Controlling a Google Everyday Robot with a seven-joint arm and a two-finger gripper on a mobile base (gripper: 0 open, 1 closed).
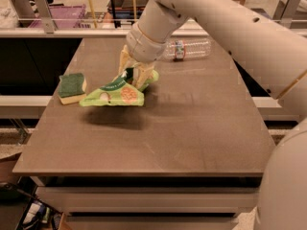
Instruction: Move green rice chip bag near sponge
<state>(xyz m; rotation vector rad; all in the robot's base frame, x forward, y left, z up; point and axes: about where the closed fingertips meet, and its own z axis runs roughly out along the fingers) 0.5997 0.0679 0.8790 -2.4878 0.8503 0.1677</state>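
Over table (192,128), chip bag (114,94) within tool (134,77)

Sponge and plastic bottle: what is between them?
The camera view shows the gripper, shut on the green rice chip bag above the table, between sponge and plastic bottle.

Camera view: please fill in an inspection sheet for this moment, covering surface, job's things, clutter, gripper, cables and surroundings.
Surface: brown table, flat, with the bag's shadow on it.
Job's things: green rice chip bag held off the table, its left tip close beside the sponge. The sponge lies near the left edge, green side up.
Clutter: clear plastic bottle lying on its side near the far edge.
Gripper: gripper above the table's left-centre, shut on the bag's right end.
Cables: nothing seen.
Surroundings: purple bin behind the table.
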